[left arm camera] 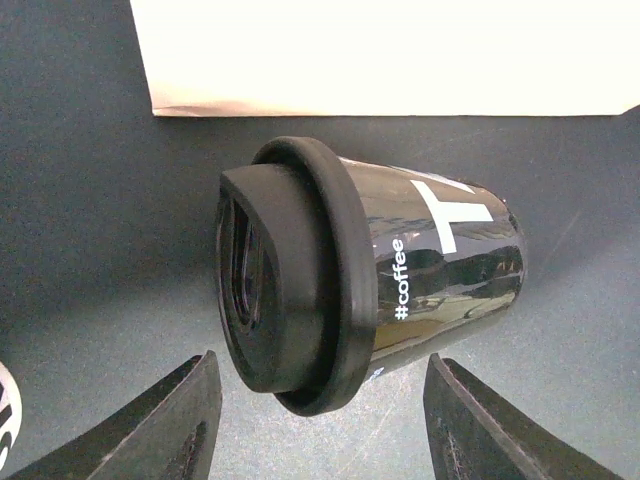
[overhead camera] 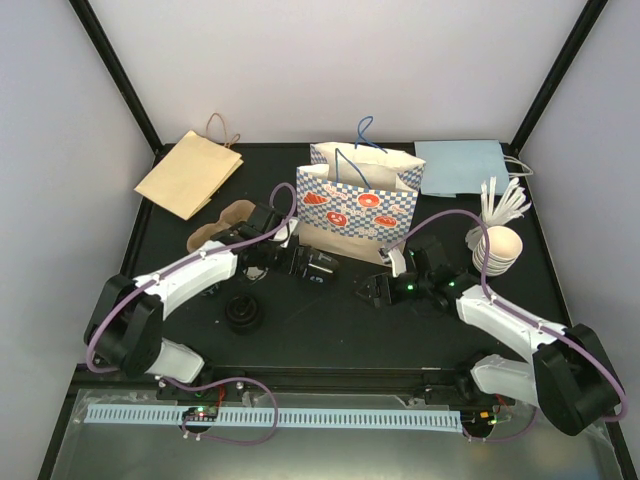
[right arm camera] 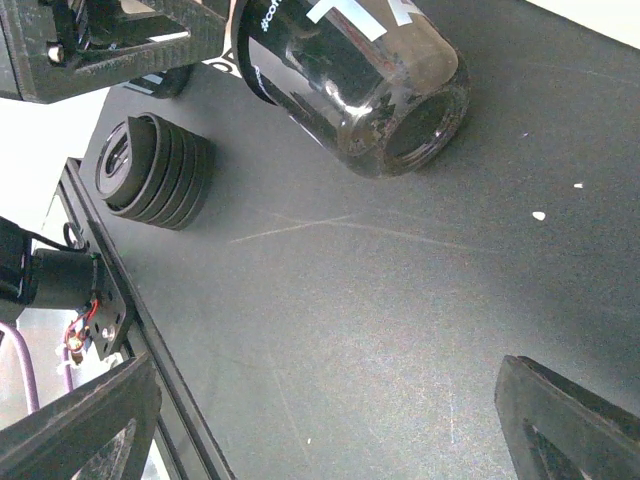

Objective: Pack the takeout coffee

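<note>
The takeout coffee is a glossy black cup [left arm camera: 440, 270] with a black lid [left arm camera: 290, 280], marked "#coffee". It lies on its side on the dark table, just in front of the patterned paper bag [overhead camera: 360, 205]. My left gripper [left arm camera: 320, 400] is open. Its fingers [left arm camera: 180, 410] stand on either side of the lid's lower rim with a gap on both sides. In the top view the cup [overhead camera: 318, 266] lies between the two grippers. My right gripper [right arm camera: 330, 400] is open over bare table, with the cup's base [right arm camera: 400, 110] ahead of it.
A stack of black lids [overhead camera: 245, 315] sits near the left arm, also in the right wrist view [right arm camera: 150, 170]. A brown bag [overhead camera: 190, 172] and a cardboard carrier [overhead camera: 222, 225] lie back left. A blue bag [overhead camera: 462, 165], paper cups [overhead camera: 497, 248] and white stirrers [overhead camera: 503, 203] are back right.
</note>
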{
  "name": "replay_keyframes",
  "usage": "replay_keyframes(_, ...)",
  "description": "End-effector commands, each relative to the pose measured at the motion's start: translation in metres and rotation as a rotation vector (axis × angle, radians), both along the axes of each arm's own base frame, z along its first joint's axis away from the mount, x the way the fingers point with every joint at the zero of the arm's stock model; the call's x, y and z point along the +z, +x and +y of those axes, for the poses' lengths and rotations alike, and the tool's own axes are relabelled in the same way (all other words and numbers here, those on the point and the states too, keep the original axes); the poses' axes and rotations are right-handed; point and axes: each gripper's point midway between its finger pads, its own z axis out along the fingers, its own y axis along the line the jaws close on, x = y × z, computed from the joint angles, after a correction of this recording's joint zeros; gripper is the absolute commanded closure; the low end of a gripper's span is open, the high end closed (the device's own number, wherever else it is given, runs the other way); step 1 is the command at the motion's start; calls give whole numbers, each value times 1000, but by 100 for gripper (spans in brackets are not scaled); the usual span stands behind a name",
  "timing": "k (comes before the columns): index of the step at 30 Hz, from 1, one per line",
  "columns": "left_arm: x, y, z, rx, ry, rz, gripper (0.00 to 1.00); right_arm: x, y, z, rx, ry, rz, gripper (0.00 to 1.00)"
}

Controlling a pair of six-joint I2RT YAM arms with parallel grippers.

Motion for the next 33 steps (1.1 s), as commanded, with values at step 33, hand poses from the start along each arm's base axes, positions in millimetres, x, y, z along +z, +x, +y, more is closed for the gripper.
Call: replay_keyframes(33,22,-3,-36,-142,-129,35,74,11,2,3,24,4,-38,6)
